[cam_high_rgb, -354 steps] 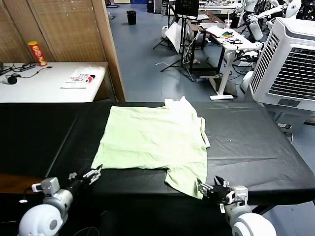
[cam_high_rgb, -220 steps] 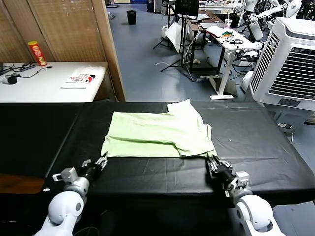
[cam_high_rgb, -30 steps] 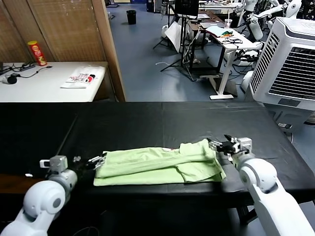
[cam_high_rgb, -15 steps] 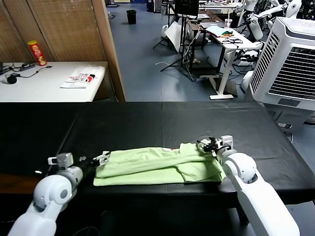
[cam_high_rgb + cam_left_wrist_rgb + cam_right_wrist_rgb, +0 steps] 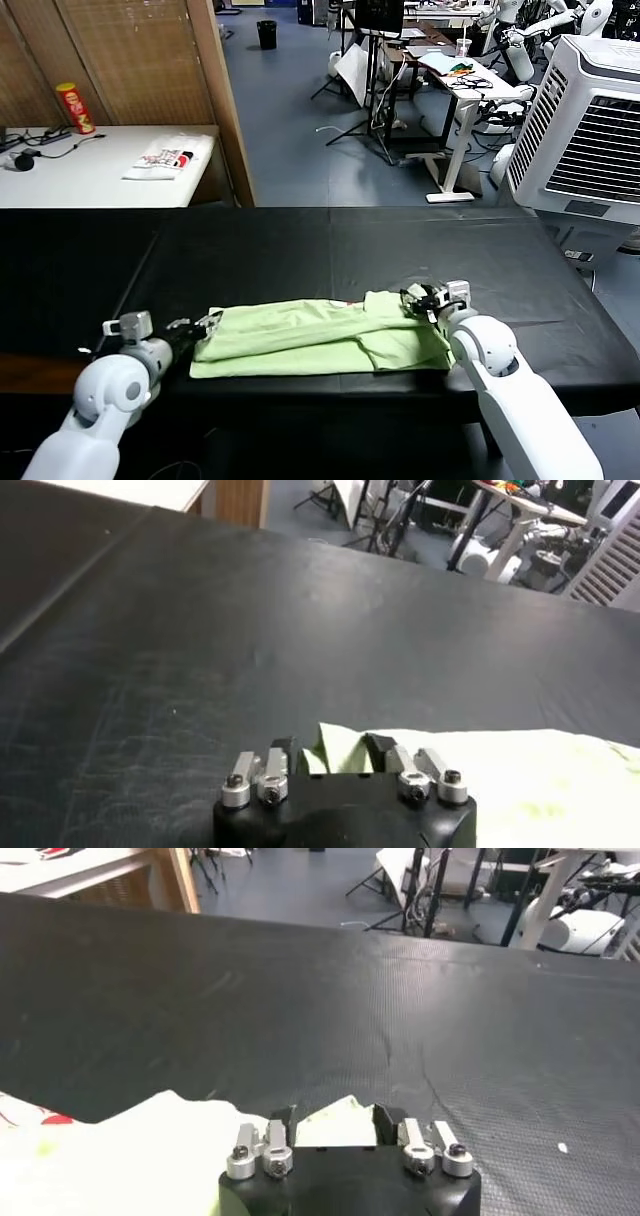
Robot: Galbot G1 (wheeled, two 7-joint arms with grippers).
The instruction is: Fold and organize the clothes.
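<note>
The T-shirt (image 5: 320,338) lies folded into a long, flat band across the lower middle of the head view, on the black table (image 5: 300,250), close to the table's near edge. A sliver of its red-and-white print peeks out along the upper fold, near the centre.

The left gripper (image 5: 205,325) sits at the band's left end, lower left of the frame. In the left wrist view its fingers (image 5: 284,752) are still closing on a raised peak of green cloth — the T-shirt (image 5: 480,780) spreads away to the lower right of that picture.

The right gripper (image 5: 418,298) is at the band's right end, right of centre in the head view. In the right wrist view a fold of pale cloth stands up between its fingers (image 5: 384,1120), which are still closing on the T-shirt (image 5: 130,1158); the red print shows at that frame's lower left edge.

On the white side table (image 5: 90,170) in the upper left of the head view rest a white packet (image 5: 165,157) and a red can (image 5: 75,108). A large white fan unit (image 5: 585,130) stands at the upper right.
</note>
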